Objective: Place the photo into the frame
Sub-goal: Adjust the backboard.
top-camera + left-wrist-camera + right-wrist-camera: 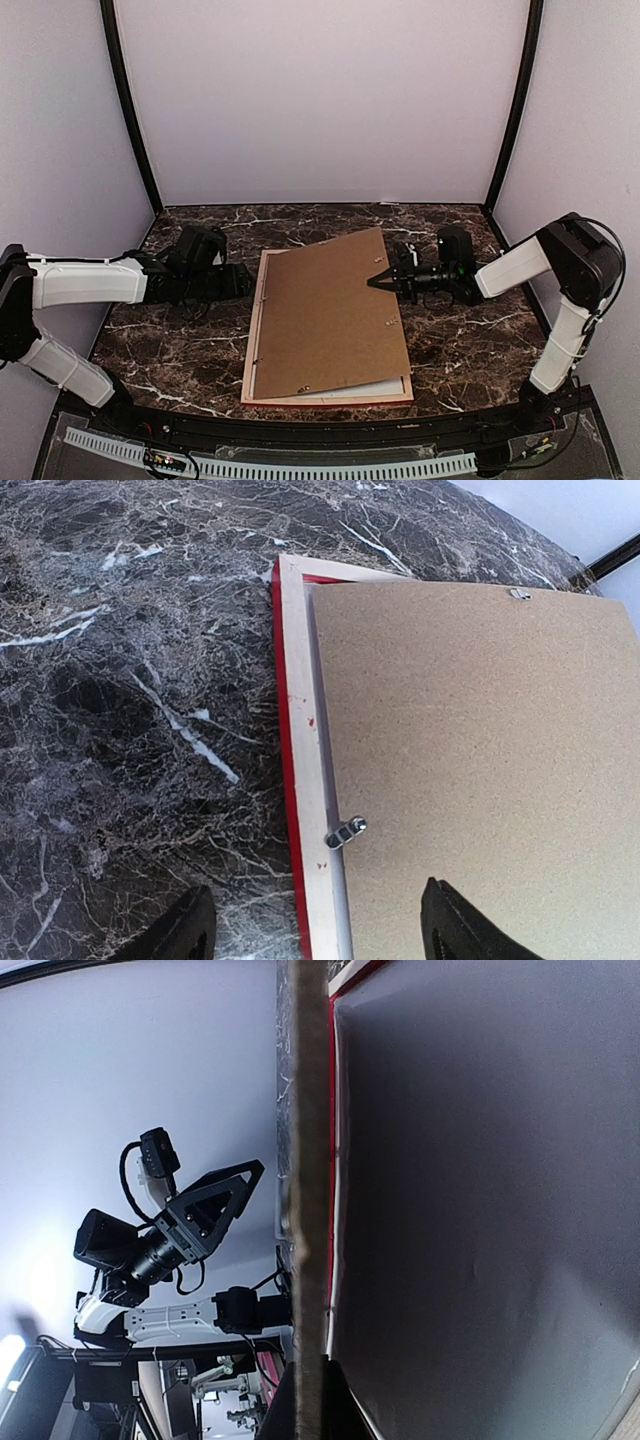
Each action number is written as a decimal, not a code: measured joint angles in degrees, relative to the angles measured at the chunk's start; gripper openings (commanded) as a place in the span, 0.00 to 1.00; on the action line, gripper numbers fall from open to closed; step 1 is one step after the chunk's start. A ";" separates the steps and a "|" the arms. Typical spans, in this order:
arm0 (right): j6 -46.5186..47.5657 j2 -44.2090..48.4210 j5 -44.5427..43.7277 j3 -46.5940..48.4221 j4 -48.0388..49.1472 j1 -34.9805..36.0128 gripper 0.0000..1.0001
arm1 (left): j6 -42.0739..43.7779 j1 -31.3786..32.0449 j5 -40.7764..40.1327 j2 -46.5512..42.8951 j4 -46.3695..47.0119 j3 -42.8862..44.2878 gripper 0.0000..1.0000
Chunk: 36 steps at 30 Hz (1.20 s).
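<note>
The frame [252, 340] lies face down on the marble table, pale wood up and a red edge [281, 710] showing. A brown backing board [330, 310] rests askew on it, right side raised. My right gripper [378, 282] is shut on the board's right edge [308, 1160], with its fingers [310, 1400] pinching the thin board. Under the lifted board a pale grey sheet [480, 1210] lies in the frame. The photo's printed face is hidden. My left gripper [315, 920] hovers open over the frame's left rail, near a metal clip [346, 832].
The dark marble table [170, 350] ends at black corner posts and pale walls behind. A white strip [375, 390] of the sheet shows at the frame's near edge. The arm bases and a cable rail [300, 465] run along the near edge.
</note>
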<state>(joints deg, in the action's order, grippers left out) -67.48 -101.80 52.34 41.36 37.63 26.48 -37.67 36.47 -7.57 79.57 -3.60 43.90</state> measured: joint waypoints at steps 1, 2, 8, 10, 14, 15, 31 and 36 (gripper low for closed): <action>-0.31 0.00 -0.09 -0.15 0.35 0.04 0.00 | 0.00 0.02 0.00 0.26 0.00 0.00 0.73; -0.48 0.00 -0.11 -0.26 0.63 0.07 0.00 | 0.00 0.00 0.02 0.42 0.00 0.00 0.73; -1.84 -0.92 -0.33 -0.74 3.52 0.17 0.00 | 0.00 0.00 0.00 0.79 0.00 0.00 0.73; -2.14 -1.33 -0.37 -0.96 4.20 0.17 0.00 | 0.00 0.02 0.02 0.79 0.00 0.00 0.73; -2.71 -2.23 -0.59 -1.27 5.16 0.28 0.00 | 0.00 0.02 0.02 0.79 0.00 0.00 0.73; -2.84 -2.40 -0.59 -1.29 5.33 0.31 0.00 | 0.00 0.00 0.02 0.79 0.00 0.00 0.73; -1.95 -4.48 -0.50 -1.05 7.17 0.33 0.00 | -0.02 0.00 0.74 1.53 0.02 0.00 0.73; -0.31 -4.63 -0.24 -0.24 5.88 0.33 0.00 | -0.02 0.00 1.20 1.55 0.04 0.00 0.73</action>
<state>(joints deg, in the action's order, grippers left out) -67.79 -106.43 52.10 41.12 43.51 26.81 -37.69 36.47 -6.37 81.12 -3.55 43.90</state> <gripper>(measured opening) 0.010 0.728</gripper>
